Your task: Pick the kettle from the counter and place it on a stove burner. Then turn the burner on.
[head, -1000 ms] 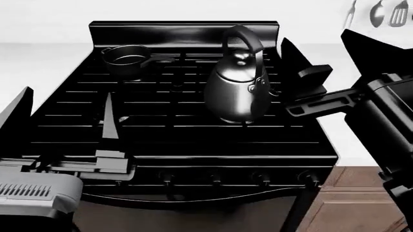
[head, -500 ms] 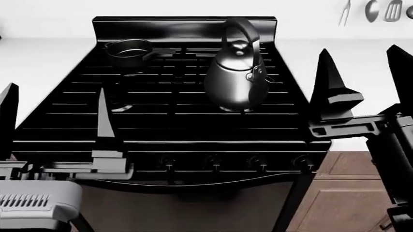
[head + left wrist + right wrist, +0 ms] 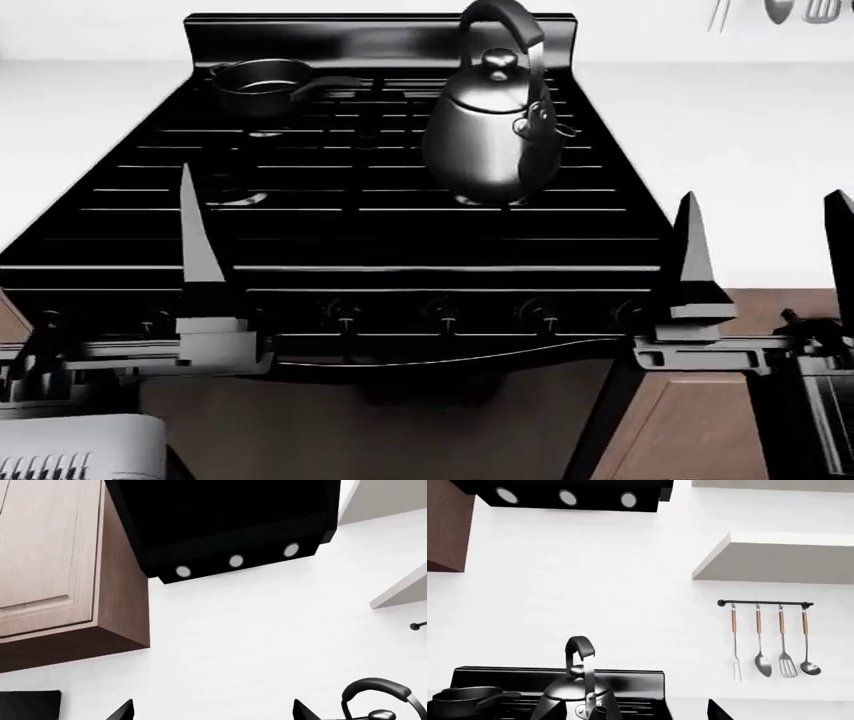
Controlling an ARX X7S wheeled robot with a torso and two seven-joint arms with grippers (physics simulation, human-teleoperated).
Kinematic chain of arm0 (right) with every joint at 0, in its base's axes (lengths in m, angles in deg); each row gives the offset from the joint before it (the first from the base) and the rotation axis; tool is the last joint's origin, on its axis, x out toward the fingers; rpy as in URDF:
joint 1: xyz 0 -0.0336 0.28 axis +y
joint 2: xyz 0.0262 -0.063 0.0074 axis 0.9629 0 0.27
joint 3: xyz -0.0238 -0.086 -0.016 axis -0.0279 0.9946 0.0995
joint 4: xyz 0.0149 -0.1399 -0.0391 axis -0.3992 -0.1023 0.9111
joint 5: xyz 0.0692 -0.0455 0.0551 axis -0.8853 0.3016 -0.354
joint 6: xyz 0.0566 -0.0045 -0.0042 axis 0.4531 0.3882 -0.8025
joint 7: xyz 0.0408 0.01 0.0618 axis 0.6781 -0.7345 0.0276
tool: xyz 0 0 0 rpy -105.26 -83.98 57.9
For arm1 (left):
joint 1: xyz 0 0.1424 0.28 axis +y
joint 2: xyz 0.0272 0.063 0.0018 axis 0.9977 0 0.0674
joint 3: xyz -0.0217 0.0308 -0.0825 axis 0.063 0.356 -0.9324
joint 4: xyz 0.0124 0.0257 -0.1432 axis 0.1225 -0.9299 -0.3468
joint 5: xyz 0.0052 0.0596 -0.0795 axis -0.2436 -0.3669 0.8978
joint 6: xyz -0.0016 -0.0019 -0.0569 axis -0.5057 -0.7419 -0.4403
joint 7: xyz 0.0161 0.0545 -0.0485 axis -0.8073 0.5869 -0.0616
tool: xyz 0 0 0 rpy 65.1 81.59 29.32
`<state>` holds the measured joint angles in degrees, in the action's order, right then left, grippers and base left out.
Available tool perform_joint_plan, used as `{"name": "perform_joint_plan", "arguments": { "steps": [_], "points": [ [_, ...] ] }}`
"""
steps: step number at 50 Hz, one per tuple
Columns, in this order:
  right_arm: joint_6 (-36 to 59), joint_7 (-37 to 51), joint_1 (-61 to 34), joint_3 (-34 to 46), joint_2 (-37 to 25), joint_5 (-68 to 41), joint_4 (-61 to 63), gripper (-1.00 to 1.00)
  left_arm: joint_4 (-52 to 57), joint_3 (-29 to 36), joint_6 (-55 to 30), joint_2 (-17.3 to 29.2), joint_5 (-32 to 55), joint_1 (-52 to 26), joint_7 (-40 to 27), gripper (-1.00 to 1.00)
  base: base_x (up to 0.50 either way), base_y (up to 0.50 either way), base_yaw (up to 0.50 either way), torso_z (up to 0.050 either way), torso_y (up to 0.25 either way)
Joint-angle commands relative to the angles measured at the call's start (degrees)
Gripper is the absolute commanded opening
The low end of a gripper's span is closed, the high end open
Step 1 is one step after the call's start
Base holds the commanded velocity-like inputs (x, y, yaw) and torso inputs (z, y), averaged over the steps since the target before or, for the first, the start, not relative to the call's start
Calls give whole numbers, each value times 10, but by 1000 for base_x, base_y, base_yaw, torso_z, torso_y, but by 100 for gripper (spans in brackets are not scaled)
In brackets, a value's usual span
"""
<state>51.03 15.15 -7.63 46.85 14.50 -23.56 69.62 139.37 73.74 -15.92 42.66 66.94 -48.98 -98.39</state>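
Observation:
The dark-grey kettle [image 3: 487,130] stands upright on the black grates over the front right stove burner [image 3: 467,200]. It also shows in the right wrist view [image 3: 577,695], and its handle shows in the left wrist view [image 3: 377,687]. My right gripper [image 3: 763,215] is open and empty at the stove's front right corner, well apart from the kettle; its fingertips frame the kettle's side in the right wrist view [image 3: 637,712]. My left gripper [image 3: 96,230] is open and empty over the stove's front left [image 3: 213,711]. The white counter [image 3: 727,140] flanks the stove.
A small dark saucepan [image 3: 260,85] sits on the rear left burner. Several knobs [image 3: 441,312] line the stove's front. Brown cabinet fronts [image 3: 694,420] are below right. A range hood [image 3: 560,495], a wall shelf [image 3: 774,555] and hanging utensils [image 3: 767,645] are above.
Both grippers have drawn back toward the stove's front edge; the right one moved away from the kettle to the front right. The kettle stays on the front right burner.

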Motion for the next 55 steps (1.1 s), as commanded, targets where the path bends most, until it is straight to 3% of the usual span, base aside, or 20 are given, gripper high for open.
{"name": "perform_joint_plan", "arguments": {
  "steps": [1, 8, 29, 55],
  "points": [
    [9, 32, 29, 7, 6, 44, -4, 100, 0, 205, 62, 46, 0, -175, -100, 100, 0, 0, 0, -50, 0],
    [-18, 18, 40, 7, 5, 37, -24, 100, 1, 201, 69, 47, -9, -169, -101, 100, 0, 0, 0, -50, 0],
    [16, 30, 26, 6, 21, 10, -28, 100, 0, 204, 103, 72, -21, -167, -101, 100, 0, 0, 0, -50, 0],
    [-16, 18, 41, -1, 12, -2, -42, 100, 0, 197, 93, 60, -7, -164, -100, 100, 0, 0, 0, -50, 0]
  ]
}}
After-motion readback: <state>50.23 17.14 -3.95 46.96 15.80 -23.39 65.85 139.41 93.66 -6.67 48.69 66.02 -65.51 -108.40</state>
